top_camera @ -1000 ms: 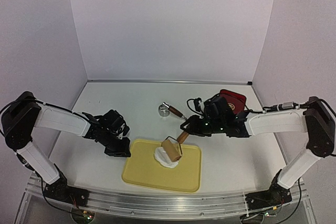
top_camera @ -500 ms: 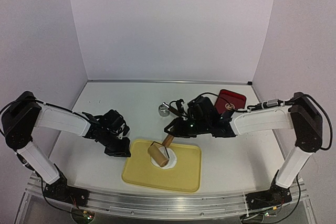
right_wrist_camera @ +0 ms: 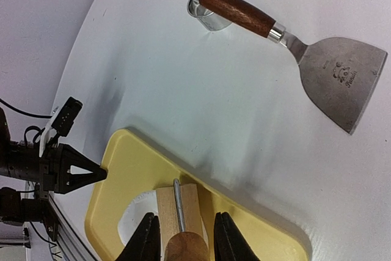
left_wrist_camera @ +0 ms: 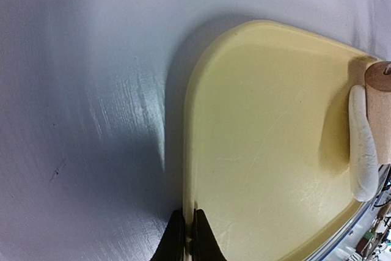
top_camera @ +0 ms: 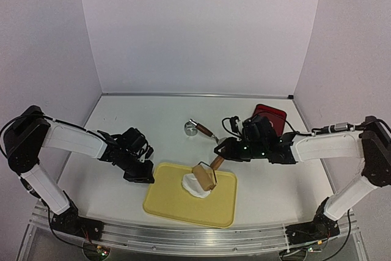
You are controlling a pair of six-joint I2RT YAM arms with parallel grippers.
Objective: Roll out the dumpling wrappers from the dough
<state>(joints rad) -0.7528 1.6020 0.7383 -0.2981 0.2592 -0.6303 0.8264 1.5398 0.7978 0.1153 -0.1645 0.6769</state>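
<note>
The dough [top_camera: 193, 187] is a thick white lump on the yellow tray [top_camera: 177, 209]. A wooden roller [top_camera: 204, 176] rests on its right side. My right gripper [top_camera: 223, 152] is shut on the roller's handle; in the right wrist view the gripper [right_wrist_camera: 182, 227] has a finger on each side of the handle, above the roller [right_wrist_camera: 177, 207] and the dough [right_wrist_camera: 135, 219]. My left gripper [top_camera: 144, 178] is shut on the tray's left rim [left_wrist_camera: 187, 169]. The left wrist view shows the dough [left_wrist_camera: 363, 151] at the far right. No round wrapper disc is in view.
A steel ring cutter [top_camera: 191, 128] and a wooden-handled scraper [top_camera: 204, 129] lie behind the tray; both show in the right wrist view, cutter [right_wrist_camera: 211, 15] and scraper [right_wrist_camera: 278, 32]. A dark red container [top_camera: 272, 116] stands at the back right.
The roller went left across the dough half a second ago and has come back to its right side. The left gripper has kept its hold on the tray rim.
</note>
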